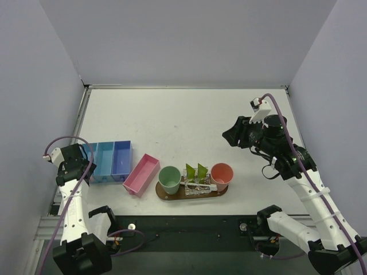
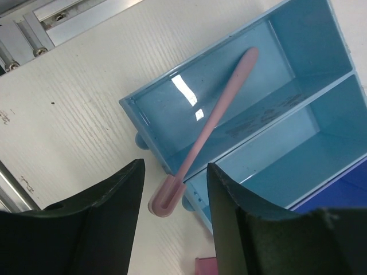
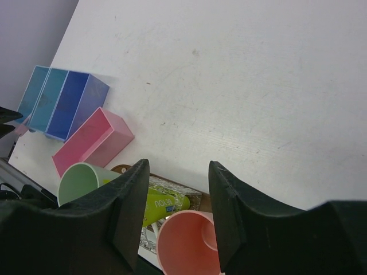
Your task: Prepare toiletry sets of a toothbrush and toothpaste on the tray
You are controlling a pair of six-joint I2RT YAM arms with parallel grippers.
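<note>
One toothbrush [image 2: 221, 109], slim and pink, is seen in the left wrist view, laid on a slant in a light blue compartment [image 2: 241, 97] from the upper middle of the frame down to the lower middle. Its lower end is carried out over the compartment's wall and is flanked by the left fingers [image 2: 114, 200]. These are held apart, a gap is left on each side of the brush, and nothing is gripped. The right fingers [image 3: 123, 212] are likewise held apart with nothing between them, above the white tabletop [image 1: 183, 120] at the right of the top view. One tray [image 1: 175, 197] of brown wood is found at the lower middle of that view. Two cups are set on it, a green cup [image 1: 170, 179] at its left end and a salmon cup [image 1: 221, 173] at its right end. Between them one clear holder [image 1: 196, 187] is placed, and two green toothpaste tubes [image 1: 196, 170] are stood in it. Just left of the tray one pink bin [image 1: 141, 174] is laid at an angle. Further left, a row of three blue compartments [image 1: 109, 161] is counted, two light and one dark.
</note>
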